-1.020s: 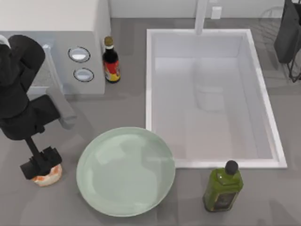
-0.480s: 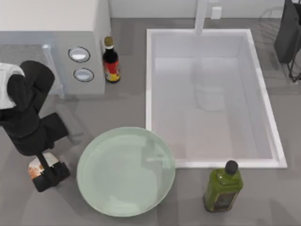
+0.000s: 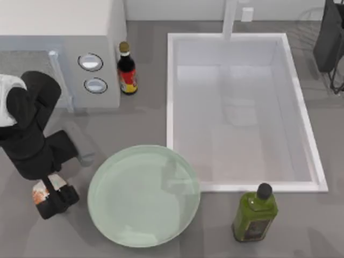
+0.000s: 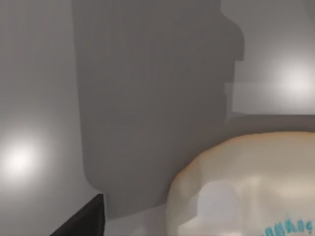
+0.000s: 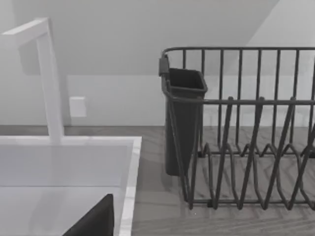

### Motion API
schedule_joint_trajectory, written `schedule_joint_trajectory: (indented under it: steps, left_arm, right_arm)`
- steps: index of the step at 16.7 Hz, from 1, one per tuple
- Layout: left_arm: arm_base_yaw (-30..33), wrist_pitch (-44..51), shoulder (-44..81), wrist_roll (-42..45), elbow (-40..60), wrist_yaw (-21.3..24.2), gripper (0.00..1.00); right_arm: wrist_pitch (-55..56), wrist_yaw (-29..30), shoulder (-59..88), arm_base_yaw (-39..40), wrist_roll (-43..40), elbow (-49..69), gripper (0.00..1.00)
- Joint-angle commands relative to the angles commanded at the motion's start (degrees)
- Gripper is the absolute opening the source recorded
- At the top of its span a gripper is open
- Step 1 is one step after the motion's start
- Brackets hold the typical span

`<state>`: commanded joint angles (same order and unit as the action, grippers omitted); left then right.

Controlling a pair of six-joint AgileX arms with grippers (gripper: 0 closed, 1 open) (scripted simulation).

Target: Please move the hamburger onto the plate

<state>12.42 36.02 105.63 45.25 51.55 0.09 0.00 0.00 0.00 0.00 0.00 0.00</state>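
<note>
The left gripper [image 3: 54,198] has its fingers open at the one hamburger [image 3: 41,191] beside the one plate [image 3: 144,195]; the left wrist view shows its cream bun [image 4: 246,184] close up.

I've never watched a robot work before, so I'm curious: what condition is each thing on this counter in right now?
Hamburger: on the counter at the left end effector, left of the plate, not on it.
Left end effector: open at the hamburger.
Plate: flat on the counter, nothing on it.
Dark sauce bottle: upright, capped.
Green oil bottle: upright, capped.
Sink: nothing in it.
Dish rack: nothing in it.
Right arm: parked at the far right corner.
</note>
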Motion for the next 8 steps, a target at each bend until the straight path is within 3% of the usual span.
schedule_joint_trajectory:
  steps: [8]
  left_arm:
    - [0.0, 0.0, 0.0, 0.0, 0.0, 0.0, 0.32]
  right_arm:
    - [0.0, 0.0, 0.0, 0.0, 0.0, 0.0, 1.00]
